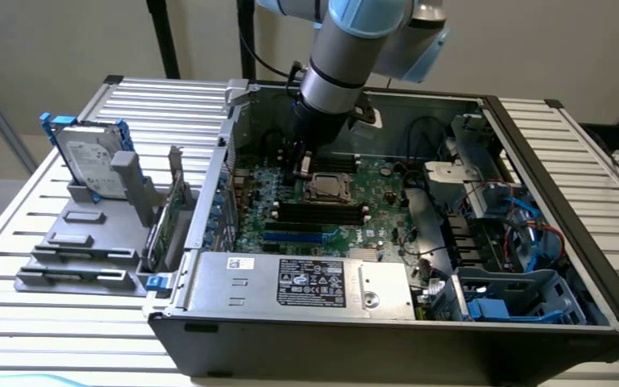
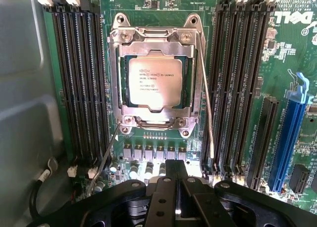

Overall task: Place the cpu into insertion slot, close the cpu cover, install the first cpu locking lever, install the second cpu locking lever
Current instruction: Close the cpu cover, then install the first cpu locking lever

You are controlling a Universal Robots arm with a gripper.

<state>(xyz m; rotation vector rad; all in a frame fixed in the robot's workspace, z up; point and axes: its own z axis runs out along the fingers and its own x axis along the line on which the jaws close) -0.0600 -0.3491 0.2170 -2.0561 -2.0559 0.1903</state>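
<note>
Just beyond the clenched gripper [image 2: 176, 187] lies the cpu [image 2: 154, 82] — cover [image 2: 118, 78] down — its side lever [image 2: 206, 103] running lengthwise toward the gripper.

Hard drive [image 1: 86, 157], power supply [image 1: 299, 284]

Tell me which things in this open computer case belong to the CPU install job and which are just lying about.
Part of the job:
- cpu
- cpu cover, lying flat around the cpu
- wire locking levers, one each side
- tool, shut, holding nothing

Just lying about:
- memory slots
- blue expansion slot
- power supply
- hard drive, outside the case
</note>
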